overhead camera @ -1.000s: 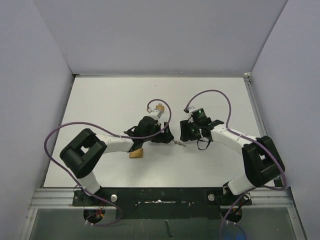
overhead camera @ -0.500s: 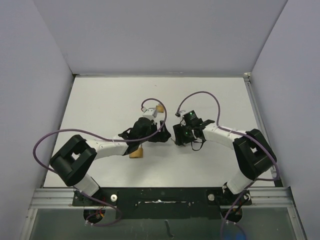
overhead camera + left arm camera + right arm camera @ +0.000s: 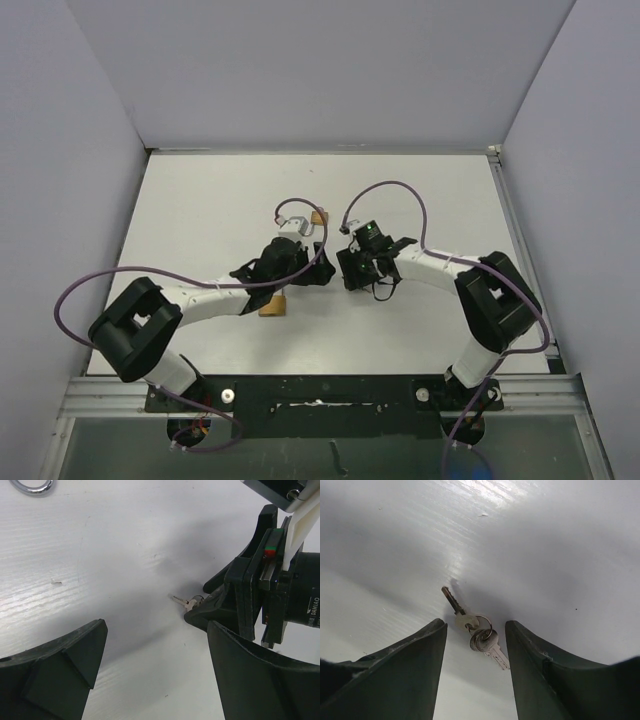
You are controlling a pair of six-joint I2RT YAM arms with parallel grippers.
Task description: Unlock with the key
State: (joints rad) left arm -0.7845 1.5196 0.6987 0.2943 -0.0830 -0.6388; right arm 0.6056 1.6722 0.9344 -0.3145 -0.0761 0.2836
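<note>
The white bench [image 3: 200,200] carries everything, and both arms reach in over its middle from the near edge. The left arm [image 3: 210,295] comes in from the left and the right arm [image 3: 440,272] from the right, so the two hands face each other near the centre.

The left hand [image 3: 157,630] hangs some way above the bench with its jaws spread wide and nothing between them. It seems to be waiting there, close to the action, ready to steady the lock once the key is up.

The right hand [image 3: 476,626] is tipped down at the bench with its jaws partly apart, one finger on each side of the keys. It grips nothing: bench shows between each finger and the metal. This looks like the set-up for a pinch, the fingers placed to close in from both sides.

A brass-coloured block [image 3: 270,307] lies half under the left arm, and a smaller one [image 3: 318,217] sits just beyond the left hand on the far side. I cannot tell which is the lock body. The left wrist view catches a silver shackle [image 3: 32,486] at its top edge, well apart from the keys.

The keys [image 3: 480,637], two on a small ring, lie flat on the bench, one blade pointing away from the right hand. Lying so flat, they will probably be awkward to lift.
</note>
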